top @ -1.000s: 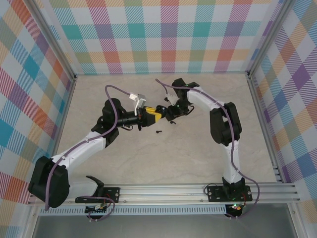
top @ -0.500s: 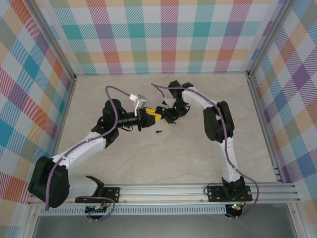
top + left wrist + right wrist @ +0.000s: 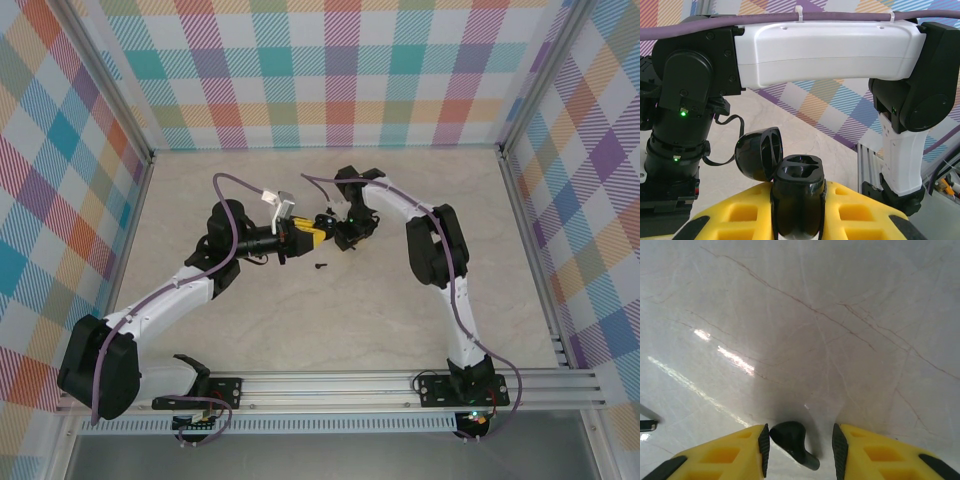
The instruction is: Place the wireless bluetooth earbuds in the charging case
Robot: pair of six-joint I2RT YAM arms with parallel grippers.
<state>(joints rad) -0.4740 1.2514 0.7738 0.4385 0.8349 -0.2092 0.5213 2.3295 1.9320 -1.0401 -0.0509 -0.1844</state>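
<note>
My left gripper [image 3: 797, 222] is shut on the black charging case [image 3: 797, 200], which stands upright between its yellow fingers. The case's lid [image 3: 759, 154] hangs open to the left, and both sockets look empty. In the top view the case [image 3: 326, 222] is held at mid-table, close to my right gripper [image 3: 345, 238]. The right gripper [image 3: 799, 450] reaches down to the table and straddles a black earbud [image 3: 790, 437]. Its left pad [image 3: 764, 447] touches the earbud, while a gap remains at the right pad [image 3: 839, 450]. Another black earbud [image 3: 320, 265] lies on the table just in front.
The beige marble tabletop [image 3: 380, 310] is ringed by plaid walls and a metal rail [image 3: 400, 385] at the near edge. My right arm's white link [image 3: 825, 50] is to the right of the held case.
The right gripper's jaws have narrowed around the black earbud, and its arm has shifted slightly left. The left arm and the case have not moved.
</note>
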